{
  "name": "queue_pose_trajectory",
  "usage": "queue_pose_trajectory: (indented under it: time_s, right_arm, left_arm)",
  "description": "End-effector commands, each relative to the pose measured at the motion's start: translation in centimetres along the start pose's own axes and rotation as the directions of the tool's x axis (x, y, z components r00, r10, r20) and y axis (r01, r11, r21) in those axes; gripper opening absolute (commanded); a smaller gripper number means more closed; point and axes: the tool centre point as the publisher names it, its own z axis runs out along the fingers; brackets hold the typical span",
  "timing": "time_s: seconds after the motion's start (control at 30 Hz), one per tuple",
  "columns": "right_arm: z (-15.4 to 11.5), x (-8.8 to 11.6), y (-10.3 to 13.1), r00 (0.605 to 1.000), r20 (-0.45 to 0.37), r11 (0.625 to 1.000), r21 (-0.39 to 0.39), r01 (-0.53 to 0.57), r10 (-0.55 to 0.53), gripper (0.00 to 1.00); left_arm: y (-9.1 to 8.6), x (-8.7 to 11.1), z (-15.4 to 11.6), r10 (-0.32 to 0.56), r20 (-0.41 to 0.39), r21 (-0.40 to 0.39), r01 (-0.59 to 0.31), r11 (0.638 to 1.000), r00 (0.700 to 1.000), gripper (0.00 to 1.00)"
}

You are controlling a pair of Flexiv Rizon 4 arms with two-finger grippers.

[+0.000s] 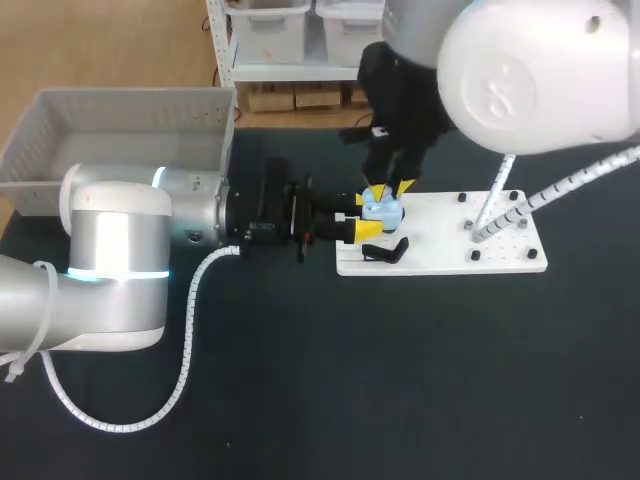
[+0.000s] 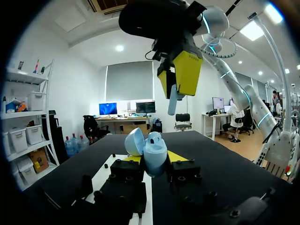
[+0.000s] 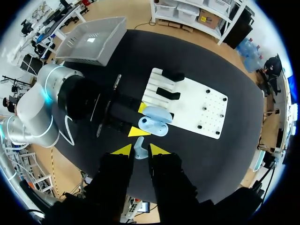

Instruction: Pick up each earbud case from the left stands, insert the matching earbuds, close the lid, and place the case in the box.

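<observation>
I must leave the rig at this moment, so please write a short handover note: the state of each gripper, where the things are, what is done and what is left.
Left gripper: shut on the open earbud case, held by the edge of the white stand board.
Right gripper: shut on an earbud, just above the open case.
Done: case is off its stand, lid open.
Left: insert this earbud, close the lid, place the case in the box. No case shows in the box. Whether another earbud already sits in the case, I cannot tell.
</observation>
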Motion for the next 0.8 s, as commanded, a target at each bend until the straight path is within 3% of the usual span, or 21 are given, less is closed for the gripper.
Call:
queue_pose_trajectory:
  time_s: [0.03,0.8]
  right_arm:
    - [0.4,-0.2,0.0,1.0,-0.008,1.0,0.007,-0.005,0.005,0.0]
    - [2.2,-0.8,-0.2,0.999,-0.033,0.999,0.038,0.003,-0.002,0.0]
  left_arm:
    - [-0.1,0.1,0.0,0.003,0.002,-0.006,-0.003,1.0,1.0,0.0]
    - [-0.1,0.1,0.0,0.003,0.002,-0.006,-0.003,1.0,1.0,0.0]
